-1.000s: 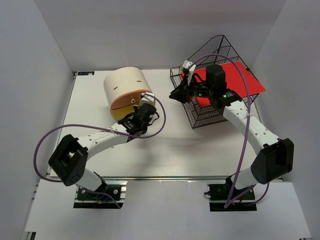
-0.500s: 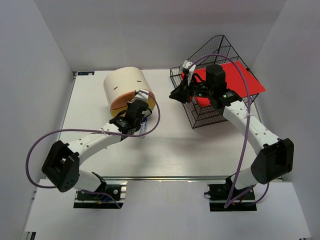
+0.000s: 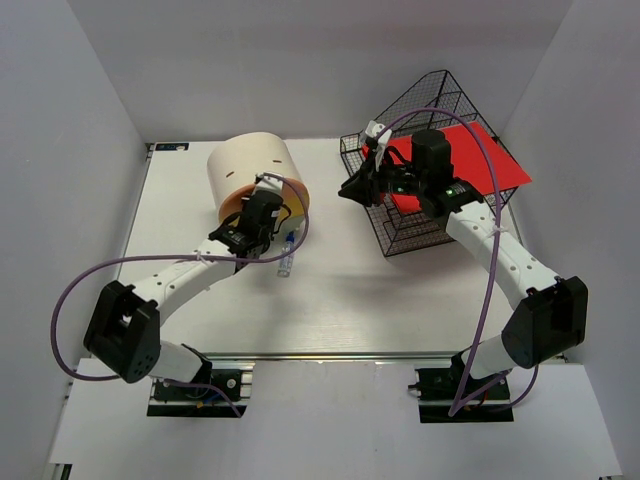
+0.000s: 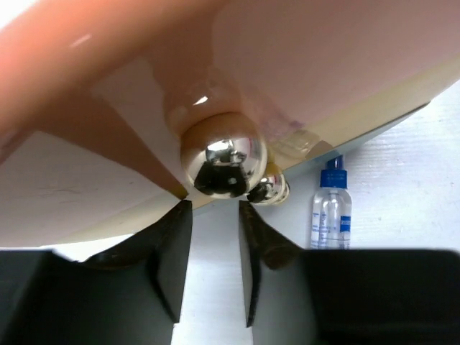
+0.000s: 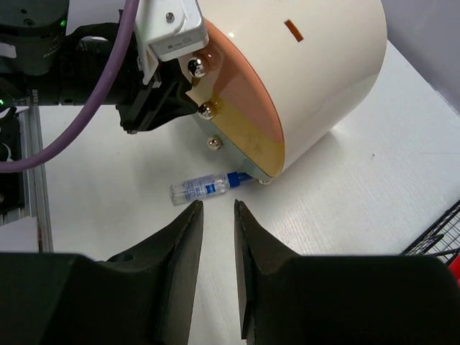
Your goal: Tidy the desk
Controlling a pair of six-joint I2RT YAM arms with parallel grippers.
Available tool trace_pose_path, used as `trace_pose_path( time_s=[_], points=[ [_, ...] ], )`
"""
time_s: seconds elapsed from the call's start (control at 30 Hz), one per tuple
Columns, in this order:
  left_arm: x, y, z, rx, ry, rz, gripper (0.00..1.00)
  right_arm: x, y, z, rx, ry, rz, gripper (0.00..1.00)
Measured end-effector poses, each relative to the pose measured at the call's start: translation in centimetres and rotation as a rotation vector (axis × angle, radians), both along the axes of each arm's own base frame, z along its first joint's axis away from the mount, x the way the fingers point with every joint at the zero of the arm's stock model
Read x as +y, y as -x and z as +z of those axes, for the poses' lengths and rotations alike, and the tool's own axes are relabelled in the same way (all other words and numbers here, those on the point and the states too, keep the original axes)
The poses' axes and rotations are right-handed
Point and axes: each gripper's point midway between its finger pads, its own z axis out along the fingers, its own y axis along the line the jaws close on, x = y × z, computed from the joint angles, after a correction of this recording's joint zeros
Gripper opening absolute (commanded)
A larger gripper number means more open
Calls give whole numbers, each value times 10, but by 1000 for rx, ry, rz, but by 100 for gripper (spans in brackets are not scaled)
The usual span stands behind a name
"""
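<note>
The white desk holds a cream-and-orange round drawer box at the back left. My left gripper is at the box's orange front. In the left wrist view it is open, its tips just below a chrome knob, not touching it. A small clear bottle with a blue cap lies on the desk beside the box; it also shows in the left wrist view and the right wrist view. My right gripper hovers by the basket's left side, open and empty.
A black wire basket stands tilted at the back right with a red folder in it. A second chrome knob sits lower on the box front. White walls enclose the desk; an aluminium rail runs along its front.
My left gripper has moved slightly left along the drawer box's front. The small bottle now lies uncovered on the desk. The right arm has not moved.
</note>
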Motion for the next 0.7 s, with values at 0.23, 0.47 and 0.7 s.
trace_pose_path(
  time_s=[0.23,0.47,0.7],
  points=[
    [2,-4,-3,14,26,-11,21,0,0,0,-2,1,-1,30],
    [-24,6,21,-10,112,-173,1,0,-1,0,-2,2,-3,30],
    [-44,18,13,17,142,-311,0,0,-1,0,-2,2,-4,30]
  ],
)
